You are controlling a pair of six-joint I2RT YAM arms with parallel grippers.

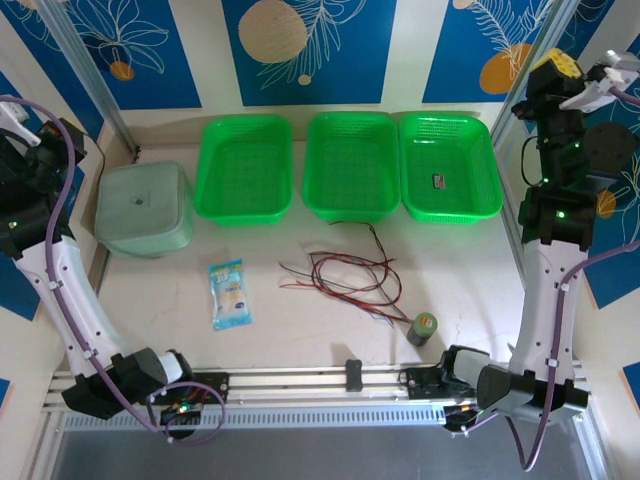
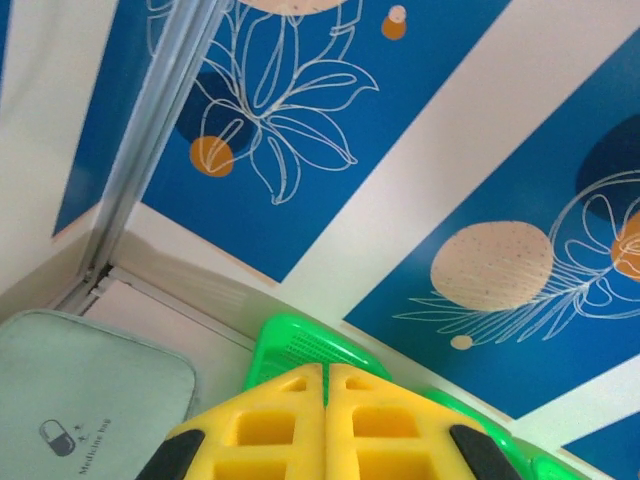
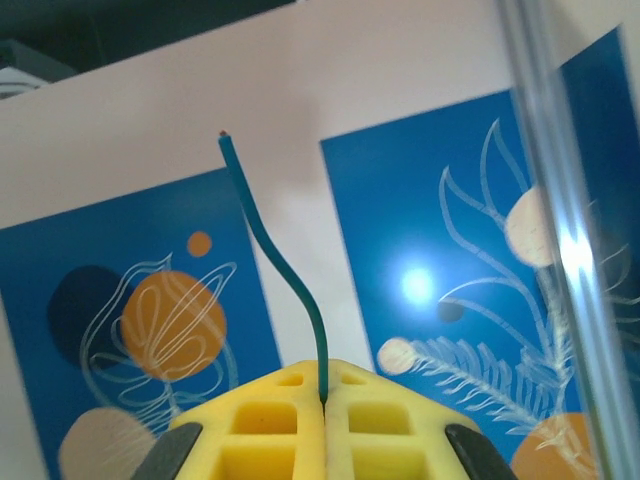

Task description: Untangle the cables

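Right gripper (image 3: 325, 388): its 2 yellow fingers are pressing together on 1 teal cable (image 3: 287, 275), which is sticking up from the seam and bending left.
Left gripper (image 2: 326, 378): its 2 yellow fingers are lying flush against each other, gripping a thin dark cable.
Arms: both are standing raised at the sides of the table (image 1: 300, 335).
Cables (image 1: 345, 272): red and dark strands are lying in a loose tangle on the table, in front of the middle basket.
Green baskets (image 1: 350, 117): 3 are sitting in a row along the far edge; a small dark item (image 1: 439, 181) is lying in the right one.
Mint bag (image 1: 143, 207): sitting left of the baskets.
Packet (image 1: 228, 293): lying left of the tangle.
Green roll (image 1: 422, 327): standing just beside the tangle's near right end.
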